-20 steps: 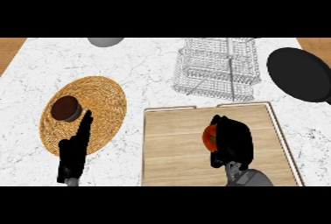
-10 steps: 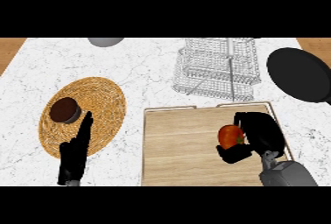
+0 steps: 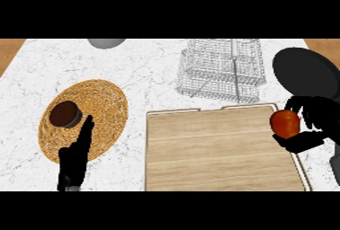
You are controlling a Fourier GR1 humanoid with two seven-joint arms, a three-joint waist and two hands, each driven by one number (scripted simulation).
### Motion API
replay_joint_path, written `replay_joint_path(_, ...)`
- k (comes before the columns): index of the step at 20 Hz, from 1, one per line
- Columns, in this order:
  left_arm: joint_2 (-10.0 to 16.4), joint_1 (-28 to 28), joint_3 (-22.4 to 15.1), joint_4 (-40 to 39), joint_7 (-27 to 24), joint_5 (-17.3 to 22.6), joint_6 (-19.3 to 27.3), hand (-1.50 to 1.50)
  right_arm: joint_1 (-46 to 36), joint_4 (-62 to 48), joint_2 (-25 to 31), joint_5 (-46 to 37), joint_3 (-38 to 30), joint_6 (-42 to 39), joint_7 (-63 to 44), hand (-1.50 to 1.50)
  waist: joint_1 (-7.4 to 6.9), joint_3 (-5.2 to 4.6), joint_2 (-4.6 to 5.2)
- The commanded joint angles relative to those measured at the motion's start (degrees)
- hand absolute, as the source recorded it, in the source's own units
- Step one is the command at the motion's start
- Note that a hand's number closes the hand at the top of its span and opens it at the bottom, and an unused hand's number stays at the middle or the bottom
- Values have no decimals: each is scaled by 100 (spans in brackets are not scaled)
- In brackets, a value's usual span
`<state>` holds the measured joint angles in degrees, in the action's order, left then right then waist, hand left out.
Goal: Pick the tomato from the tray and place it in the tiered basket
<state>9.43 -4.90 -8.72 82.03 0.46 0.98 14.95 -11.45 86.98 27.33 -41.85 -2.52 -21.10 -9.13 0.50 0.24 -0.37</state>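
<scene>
White marble table (image 3: 146,67), with wood-toned strips at its far corners. Wooden tray (image 3: 212,152): pale and rectangular, spreading leftward from the right robot hand (image 3: 317,121), which sits over its right rim; nothing else lies on its boards. Tiered basket (image 3: 222,72): fine white wire, standing beyond the tray, ahead and to the left of the right robot hand and apart from it. Woven mat (image 3: 100,103): round and straw-coloured, directly ahead of the left robot hand (image 3: 74,157). Black round dish (image 3: 305,72): just beyond the right robot hand, to the right of the basket. Right robot hand: fingers and thumb curled round the tomato (image 3: 285,123). Left robot hand: fingers straight and together, pointing up the table, tips over the mat's middle, resting. Tomato: orange-red, held on the inner side of the right robot hand over the tray's right edge, seemingly clear of the boards. Brown disc (image 3: 64,113): on the mat, just left of the left fingertips. Grey bowl (image 3: 106,42): at the far edge, well beyond the left robot hand. Status: pick judged done; the carry to the basket and the release inside it remain.
</scene>
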Motion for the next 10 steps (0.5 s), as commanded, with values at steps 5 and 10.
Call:
replay_joint_path(5,128,-247,160,147,281,143,-71,0,-447,1304,160,1923,-1880,-625,-504,150,92,-30,-29)
replay_joint_path(10,23,-75,206,-376,-184,66,-111,0,-814,2097,771,2466,-2524,-1009,-724,150,53,-32,9)
